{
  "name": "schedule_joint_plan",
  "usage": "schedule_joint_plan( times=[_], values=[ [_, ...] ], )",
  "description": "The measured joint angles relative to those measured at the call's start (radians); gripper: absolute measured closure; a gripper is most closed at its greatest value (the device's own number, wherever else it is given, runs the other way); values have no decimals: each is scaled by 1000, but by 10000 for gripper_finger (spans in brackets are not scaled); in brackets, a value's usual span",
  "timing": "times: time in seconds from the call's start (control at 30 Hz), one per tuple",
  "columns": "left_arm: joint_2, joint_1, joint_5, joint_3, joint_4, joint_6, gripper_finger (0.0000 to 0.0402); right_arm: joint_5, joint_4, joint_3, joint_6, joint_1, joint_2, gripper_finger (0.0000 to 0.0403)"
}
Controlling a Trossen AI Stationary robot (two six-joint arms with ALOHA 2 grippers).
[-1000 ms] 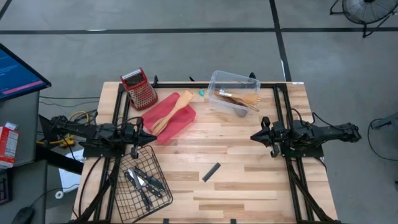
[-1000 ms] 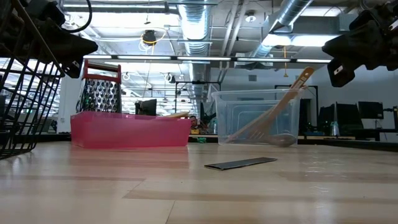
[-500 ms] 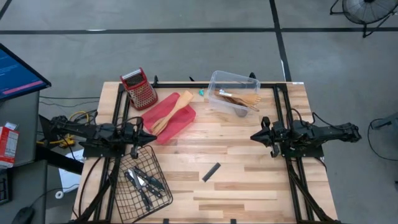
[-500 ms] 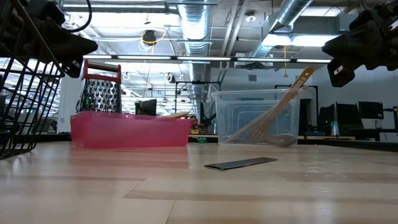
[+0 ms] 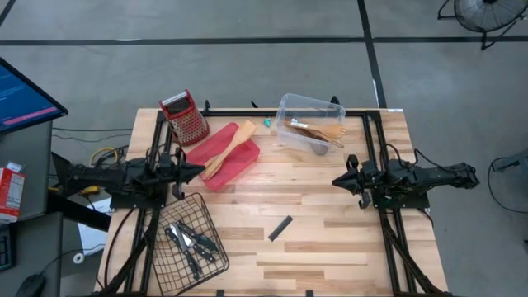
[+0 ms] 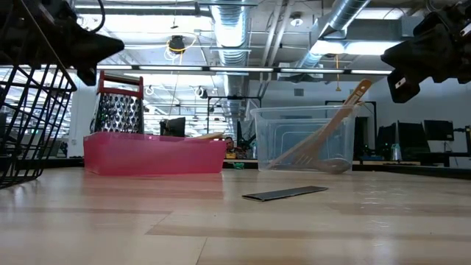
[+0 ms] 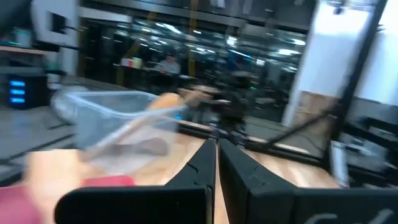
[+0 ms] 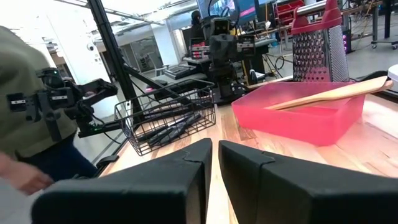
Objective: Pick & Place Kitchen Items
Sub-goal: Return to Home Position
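Presently, both arms are over opposite sides of the pale wooden slat table (image 5: 330,247), each facing inward, the left one moving and the right one still. The left gripper (image 5: 198,168) has its fingers (image 7: 193,177) pressed together to a hairline slit and carries nothing. The right gripper (image 5: 337,180) is slightly open and holds nothing. Items are accounted for as follows. A light wooden spatula (image 5: 232,143) lies in the flat red rectangular tray (image 5: 241,167). The light wooden spoons and turners (image 5: 318,130) lie in the clear plastic bin (image 5: 289,106) at the far edge. The black-handled steel knives (image 5: 193,241) lie in the black wire basket (image 5: 161,256) at the near left corner. The red-topped metal box grater (image 5: 188,120) stands just beside the tray. One dark flat strip (image 5: 280,228) lies loose on the boards between the arms; its nature cannot be determined. Its long axis runs diagonally, near-left to far-right, and it lies toward the near edge from both grippers, closer to the right one. Judgement: sorting appears complete. Should the strip need handling, the right arm is better placed, with a wrist turn to cross that diagonal.
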Motion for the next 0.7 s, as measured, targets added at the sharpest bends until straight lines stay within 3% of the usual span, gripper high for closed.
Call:
schedule_joint_plan(
  times=[0.17,0.7],
  values=[
    [0,91,-5,0,3,0,400,0,0,0,0,0,0,359],
    [0,89,-2,0,4,0,400,0,0,0,0,-1,0,359]
  ],
)
